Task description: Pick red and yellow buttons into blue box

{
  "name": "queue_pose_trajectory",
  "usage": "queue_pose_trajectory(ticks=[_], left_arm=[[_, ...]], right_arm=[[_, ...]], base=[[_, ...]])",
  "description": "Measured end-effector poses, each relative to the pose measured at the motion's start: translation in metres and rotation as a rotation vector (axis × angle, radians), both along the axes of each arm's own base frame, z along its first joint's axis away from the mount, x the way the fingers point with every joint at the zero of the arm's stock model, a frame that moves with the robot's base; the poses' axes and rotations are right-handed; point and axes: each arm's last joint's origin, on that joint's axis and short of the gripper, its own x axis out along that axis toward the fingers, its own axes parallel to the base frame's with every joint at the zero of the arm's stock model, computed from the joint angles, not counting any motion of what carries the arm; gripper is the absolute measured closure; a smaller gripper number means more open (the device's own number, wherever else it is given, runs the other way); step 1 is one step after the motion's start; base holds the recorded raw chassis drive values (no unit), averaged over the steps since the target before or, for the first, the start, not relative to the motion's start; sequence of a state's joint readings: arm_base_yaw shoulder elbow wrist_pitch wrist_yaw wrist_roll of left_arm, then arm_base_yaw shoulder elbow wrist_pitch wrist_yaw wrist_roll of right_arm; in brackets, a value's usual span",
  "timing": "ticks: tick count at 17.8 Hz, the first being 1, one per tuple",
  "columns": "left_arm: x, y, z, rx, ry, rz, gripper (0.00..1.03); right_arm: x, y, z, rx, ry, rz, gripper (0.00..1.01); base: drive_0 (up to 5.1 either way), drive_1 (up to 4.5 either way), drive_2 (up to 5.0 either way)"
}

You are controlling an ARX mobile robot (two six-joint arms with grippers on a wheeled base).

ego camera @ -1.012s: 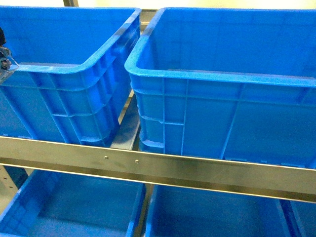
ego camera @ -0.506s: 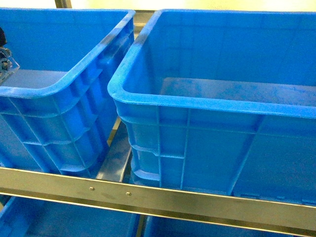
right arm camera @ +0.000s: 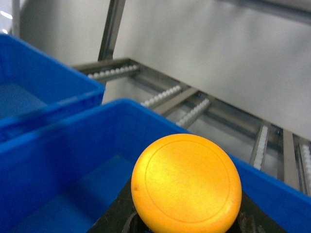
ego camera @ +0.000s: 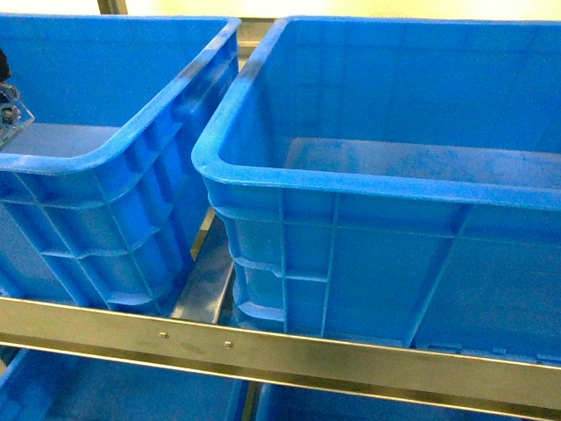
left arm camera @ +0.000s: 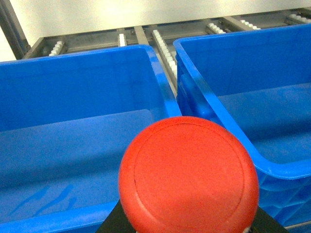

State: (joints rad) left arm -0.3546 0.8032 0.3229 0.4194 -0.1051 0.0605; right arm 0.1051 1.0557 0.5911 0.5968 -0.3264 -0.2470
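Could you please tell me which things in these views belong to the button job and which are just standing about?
Job things:
red button, at the left wrist camera
yellow button, at the right wrist camera
right blue box
left blue box

Just standing about:
shelf rail
roller tracks
lower blue bins

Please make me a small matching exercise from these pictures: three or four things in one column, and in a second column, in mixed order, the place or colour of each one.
Things:
1. red button
2. yellow button
3. box on the right
4. metal rail

Places or colours:
A. silver, across the front below the boxes
B. fills the bottom of the left wrist view
C. blue, nothing seen inside
D. fills the bottom of the right wrist view

Pairs: 1-B, 2-D, 3-C, 4-A
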Motion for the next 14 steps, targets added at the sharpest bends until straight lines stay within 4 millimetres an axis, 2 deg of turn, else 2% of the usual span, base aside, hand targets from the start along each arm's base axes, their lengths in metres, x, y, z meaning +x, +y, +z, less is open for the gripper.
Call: queue_pose_trajectory(ticks=[2,4,7,13,14], left_arm=[[0.000,0.000,0.000,0.000,0.000,0.000,0.79],[0.000,0.000,0.000,0.000,0.000,0.000,0.79],[0.000,0.000,0.000,0.000,0.000,0.000,0.79],[0.000,0.000,0.000,0.000,0.000,0.000,0.79],[0.000,0.000,0.000,0.000,0.000,0.000,0.79]], right_arm=[[0.025,-0.001,-0.021,-0.061,0.031,-0.053,0.74],[0.039,-0.010,-0.035,-0.103,0.059,-0.100,0.74],[0.041,-0.019,-0.029,-0.114,0.039,-0.133,0.74],[0.041,-0.018,-0.029,-0.117,0.038,-0.127,0.06],[0.041,-0.018,-0.029,-0.117,0.038,-0.127,0.01]], base=[[0.0,0.00,0.0],[0.0,0.00,0.0],[0.0,0.00,0.0],[0.0,0.00,0.0],[0.0,0.00,0.0]])
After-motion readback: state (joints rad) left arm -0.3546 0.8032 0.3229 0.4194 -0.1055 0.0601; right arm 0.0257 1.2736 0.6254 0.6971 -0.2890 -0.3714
